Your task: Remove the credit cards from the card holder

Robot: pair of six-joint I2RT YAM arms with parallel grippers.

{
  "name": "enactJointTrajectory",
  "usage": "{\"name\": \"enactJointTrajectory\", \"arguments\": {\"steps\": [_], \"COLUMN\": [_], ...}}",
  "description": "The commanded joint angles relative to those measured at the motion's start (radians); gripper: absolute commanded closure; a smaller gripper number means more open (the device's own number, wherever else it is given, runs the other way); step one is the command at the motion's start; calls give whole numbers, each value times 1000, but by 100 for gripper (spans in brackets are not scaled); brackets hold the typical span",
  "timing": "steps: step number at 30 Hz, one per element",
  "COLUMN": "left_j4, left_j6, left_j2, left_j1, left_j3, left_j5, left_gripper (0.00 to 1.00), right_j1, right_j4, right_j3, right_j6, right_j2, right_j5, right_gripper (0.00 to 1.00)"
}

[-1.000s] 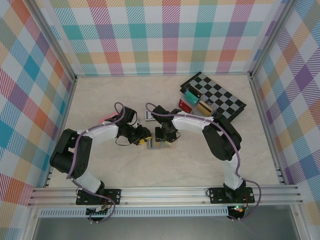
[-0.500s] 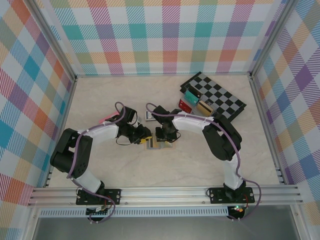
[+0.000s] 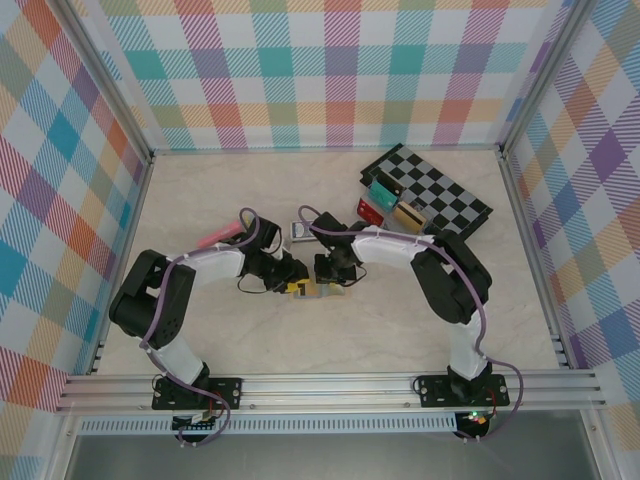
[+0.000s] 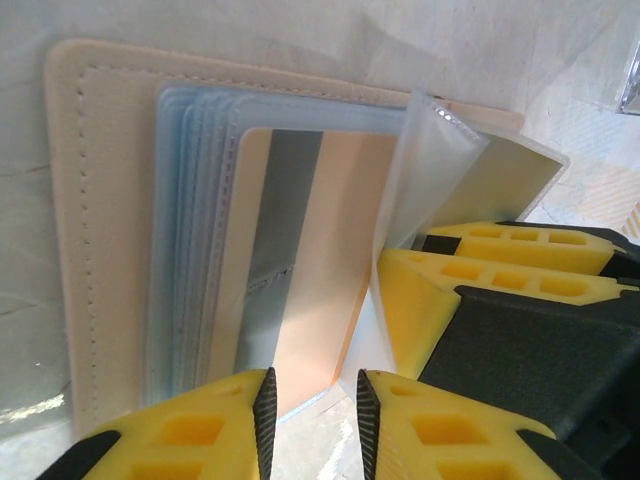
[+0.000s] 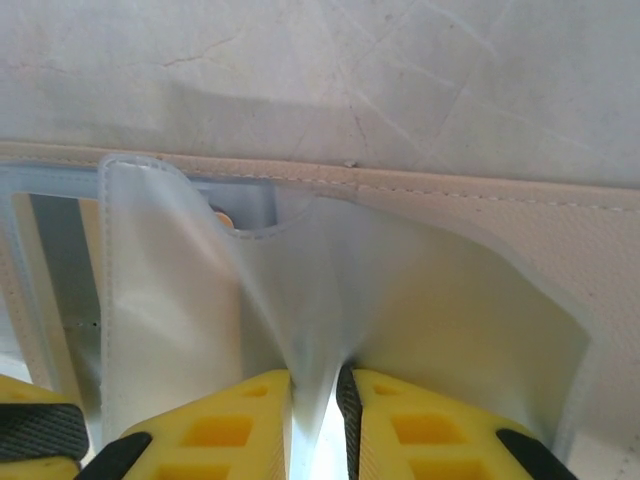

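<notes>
The card holder lies open on the table between both arms, its beige outside flat and its blue-grey clear sleeves fanned. A credit card, peach with a silver stripe, sits in the sleeves, its lower corner poking out. My left gripper hovers over that corner, the jaws narrowly apart and touching nothing. My right gripper is partly open around a lifted clear sleeve of the card holder; its yellow fingers stand right beside the left ones. From above, the left gripper and right gripper almost meet.
A checkerboard lies at the back right with a clear rack of coloured cards on its near edge. A pink object lies behind the left arm, and a small dark item behind the grippers. Plaid walls close in three sides.
Both grippers have narrowed their jaws. The right one has not yet closed on the clear sleeve, and both have shifted slightly over the card holder.
</notes>
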Motion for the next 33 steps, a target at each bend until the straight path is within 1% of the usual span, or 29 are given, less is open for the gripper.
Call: {"name": "enactJointTrajectory", "arguments": {"steps": [1, 5, 7, 11, 16, 21, 24, 27, 33], "left_j4": [34, 33, 30, 36, 34, 29, 30, 12, -11], "left_j6": [-16, -14, -15, -16, -14, -13, -15, -6, -5], "left_j2": [20, 35, 42, 55, 55, 60, 91, 142, 216], "left_j1": [-10, -14, -15, -18, -30, -62, -88, -109, -124], "left_j3": [12, 25, 29, 38, 70, 117, 150, 196, 250], "left_j5": [31, 33, 32, 42, 51, 53, 45, 34, 8], "left_gripper": [72, 77, 80, 84, 84, 82, 80, 80, 80], "right_j1": [-5, -18, -24, -29, -38, -52, -63, -72, -78], "right_j4": [54, 92, 119, 146, 150, 133, 123, 118, 103], "right_j3": [-55, -76, -93, -118, -158, -215, -243, -257, -260], "right_j6": [23, 42, 54, 63, 77, 94, 99, 96, 94], "right_j2": [-15, -83, -120, -192, -283, -381, -428, -451, -451], "right_j5": [-54, -77, -86, -91, -43, 59, 105, 118, 112], "right_gripper": [78, 76, 72, 70, 68, 65, 64, 62, 61]}}
